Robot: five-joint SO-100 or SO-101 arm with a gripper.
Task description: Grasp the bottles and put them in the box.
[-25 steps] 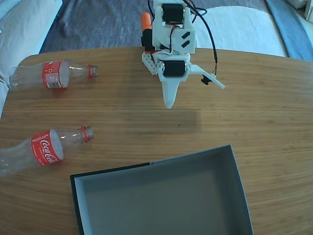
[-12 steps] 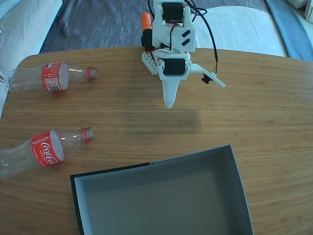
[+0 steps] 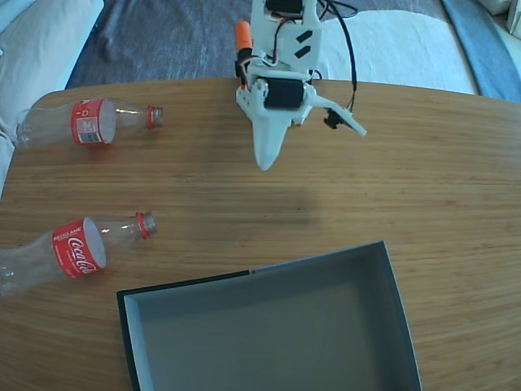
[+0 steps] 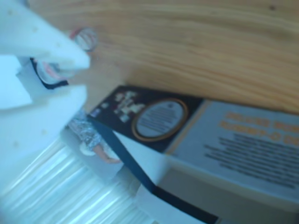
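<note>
Wood-grain worktop (image 3: 423,179) carries all items. Two bottles lie on their sides near its left edge in the fixed view, caps pointing right: the far bottle (image 3: 85,124) toward the back-left corner, the near bottle (image 3: 69,248) further forward, just beside the box's back-left corner. Both are clear plastic with red labels and red cap rings, apparently empty; the near one shows the white script logo. The box (image 3: 269,330) sits at the front edge, black outside, grey inside, nothing in it. The claw (image 3: 313,138) hangs above the back-centre of the worktop, well apart from both bottles, jaws spread wide, one finger pointing down, the other angled out to the right; it holds nothing. The wrist view is blurred and shows printed box wall and a cap (image 4: 84,38). Judgement: the step in hand is the reach to a first bottle. Recommended: swing left, align the jaws across the bottle's barrel rather than along it, and close at the labelled section. Round, light plastic may roll or slip if nudged.
</note>
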